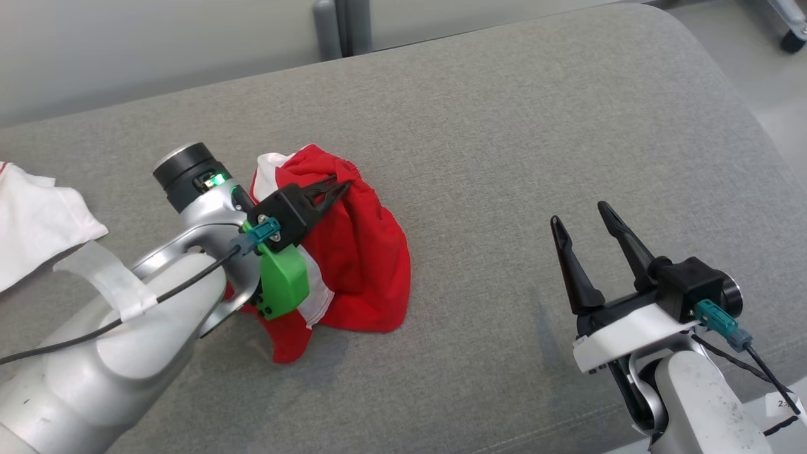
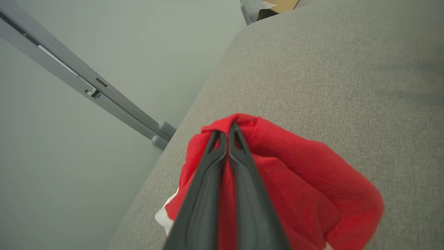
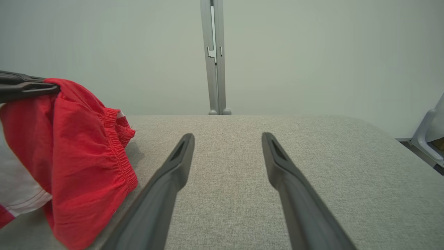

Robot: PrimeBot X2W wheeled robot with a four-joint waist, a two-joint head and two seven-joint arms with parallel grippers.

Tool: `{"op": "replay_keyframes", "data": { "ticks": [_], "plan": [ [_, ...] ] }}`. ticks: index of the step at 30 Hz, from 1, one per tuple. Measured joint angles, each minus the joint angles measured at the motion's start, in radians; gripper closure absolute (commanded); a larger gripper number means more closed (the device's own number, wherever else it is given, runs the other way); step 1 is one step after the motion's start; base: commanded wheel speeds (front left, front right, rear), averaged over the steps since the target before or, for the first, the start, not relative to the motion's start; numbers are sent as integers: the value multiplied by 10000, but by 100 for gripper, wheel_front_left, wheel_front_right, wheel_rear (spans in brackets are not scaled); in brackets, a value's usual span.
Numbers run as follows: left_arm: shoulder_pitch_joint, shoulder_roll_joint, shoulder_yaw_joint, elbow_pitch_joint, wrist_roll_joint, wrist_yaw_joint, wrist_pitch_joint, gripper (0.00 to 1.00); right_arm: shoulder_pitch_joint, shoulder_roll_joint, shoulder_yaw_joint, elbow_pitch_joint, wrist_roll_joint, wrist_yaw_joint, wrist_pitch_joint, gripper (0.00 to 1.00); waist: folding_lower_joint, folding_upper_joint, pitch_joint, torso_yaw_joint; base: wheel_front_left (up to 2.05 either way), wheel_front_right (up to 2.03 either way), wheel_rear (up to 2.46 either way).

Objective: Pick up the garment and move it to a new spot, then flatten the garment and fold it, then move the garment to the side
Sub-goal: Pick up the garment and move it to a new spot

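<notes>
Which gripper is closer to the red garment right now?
Left. The left gripper is shut on a fold of the red garment; the right gripper hangs open over the grey cushion, apart on its right side.

Red garment (image 1: 365, 252) with white stripes, grey cushion (image 1: 504, 157), white cloth (image 1: 31, 221)

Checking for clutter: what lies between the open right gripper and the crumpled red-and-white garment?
Only bare grey fabric cushion lies between the right gripper and the crumpled red-and-white fabric garment, as the head view shows.
</notes>
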Motion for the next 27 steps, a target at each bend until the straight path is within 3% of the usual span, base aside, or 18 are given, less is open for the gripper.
{"op": "replay_keyframes", "data": {
  "ticks": [9,20,21,22,23,25,27],
  "plan": [
    [571,-1559,-644,593,-288,0,-566,100,-279,115,-4,105,90,40,-25,0,0,0,511,-880,0,0,0],
    [924,-2360,-1498,1398,-286,0,-830,100,-420,127,-456,242,311,44,-27,0,0,0,685,-970,0,0,0],
    [993,-2456,-1616,1476,-284,0,-842,86,-420,127,-523,286,383,44,-27,0,0,0,669,-920,0,0,0],
    [1091,-2535,-1728,1532,-286,0,-876,54,-420,125,-575,330,449,44,-27,0,0,0,650,-862,0,0,0],
    [1193,-2596,-1812,1586,-297,0,-901,29,-420,121,-610,370,506,46,-27,0,0,0,630,-800,0,0,0],
    [1382,-2736,-1862,1687,-407,0,-934,2,-424,104,-665,468,604,88,-27,0,0,0,583,-657,0,0,0],
    [1509,-2886,-1793,1795,-591,0,-972,0,-465,69,-715,665,788,173,-27,0,0,0,531,-490,0,0,0]
  ]
}}
